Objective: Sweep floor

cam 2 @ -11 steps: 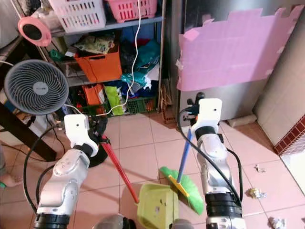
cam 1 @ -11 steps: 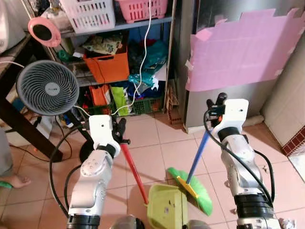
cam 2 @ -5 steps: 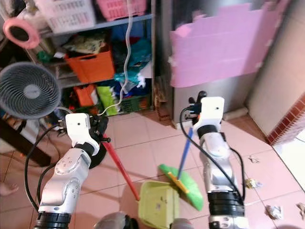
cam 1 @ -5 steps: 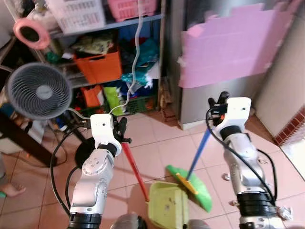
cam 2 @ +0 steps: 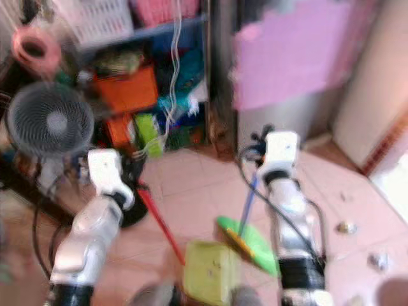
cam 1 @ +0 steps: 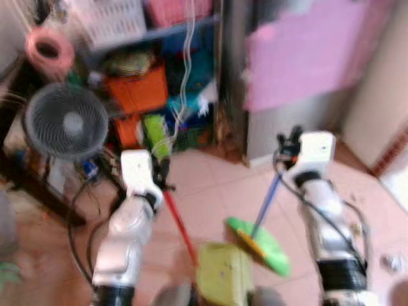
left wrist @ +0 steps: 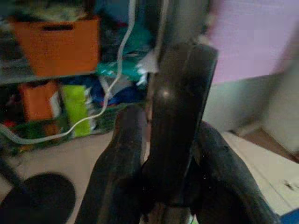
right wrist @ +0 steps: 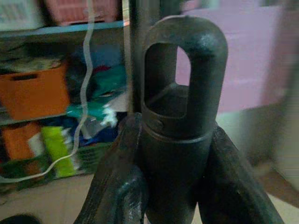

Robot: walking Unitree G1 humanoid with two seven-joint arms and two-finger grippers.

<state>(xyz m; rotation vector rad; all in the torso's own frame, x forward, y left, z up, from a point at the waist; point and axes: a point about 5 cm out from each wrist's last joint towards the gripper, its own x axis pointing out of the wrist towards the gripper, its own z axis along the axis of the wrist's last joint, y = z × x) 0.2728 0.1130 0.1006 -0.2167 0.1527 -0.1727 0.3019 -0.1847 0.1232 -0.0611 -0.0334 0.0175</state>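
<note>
My left gripper [cam 1: 162, 173] is shut on the top of a red handle [cam 1: 180, 227] that slants down to a yellow-green dustpan [cam 1: 221, 275] on the tiles in front of me. My right gripper [cam 1: 288, 138] is shut on the black end cap [right wrist: 180, 116] of a blue broom handle [cam 1: 265, 202]. That handle runs down to a green broom head [cam 1: 258, 245] resting beside the dustpan. In the left wrist view the black handle end [left wrist: 175, 121] sits between the two fingers [left wrist: 122, 158]. Small bits of litter [cam 2: 347, 226] lie on the pink tiled floor at the right.
A grey floor fan [cam 1: 65, 123] stands at the left near a dark table leg [cam 1: 44, 197]. Behind it a cluttered shelf [cam 1: 159, 70] holds an orange bin and baskets. A grey cabinet covered with pink paper [cam 1: 306, 57] stands straight ahead. The views are blurred.
The whole picture has shifted and blurred, so the camera is moving. Both grippers keep their hold on the dustpan and broom handles, in the same pose.
</note>
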